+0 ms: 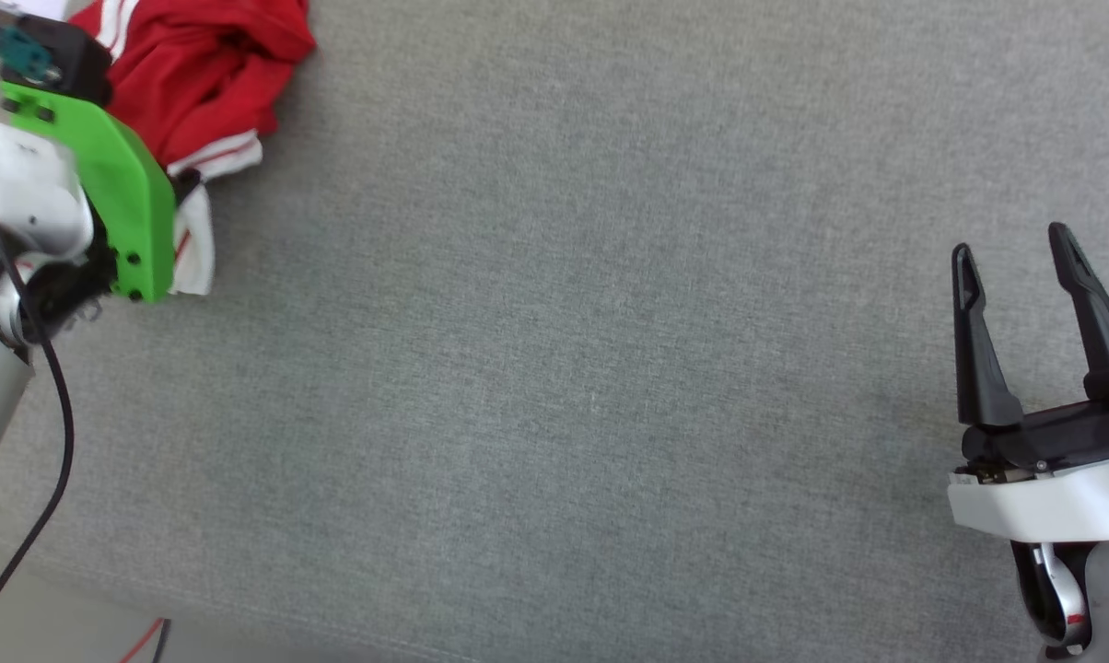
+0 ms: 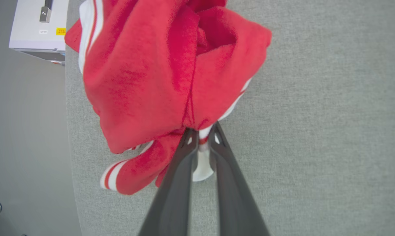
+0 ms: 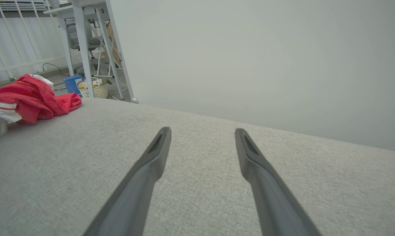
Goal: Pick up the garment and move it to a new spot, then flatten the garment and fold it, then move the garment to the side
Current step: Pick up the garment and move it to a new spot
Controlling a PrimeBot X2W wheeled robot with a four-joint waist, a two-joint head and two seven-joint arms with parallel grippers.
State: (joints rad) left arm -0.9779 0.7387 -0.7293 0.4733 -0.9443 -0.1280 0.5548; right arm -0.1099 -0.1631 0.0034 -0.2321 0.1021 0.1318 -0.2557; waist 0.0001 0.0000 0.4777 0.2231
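The garment [image 1: 204,74], a crumpled red shirt with white striped trim, lies bunched at the far left of the grey surface. In the left wrist view the garment [image 2: 158,82] fills the upper middle, and my left gripper [image 2: 202,137] is shut on a white-and-red fold at its near edge. The left arm's green bracket [image 1: 117,184] hides those fingers in the head view. My right gripper [image 1: 1015,249] stands open at the lower right, nothing between its fingers. From the right wrist, the garment [image 3: 30,98] sits far left, well away from the open right gripper [image 3: 202,134].
The grey fabric surface [image 1: 564,368] spreads wide between the arms. Its left edge drops to the floor, where a white box [image 2: 40,26] stands. Beyond the far edge are white table legs [image 3: 82,49], a small basket [image 3: 92,88] and a plain wall [image 3: 250,49].
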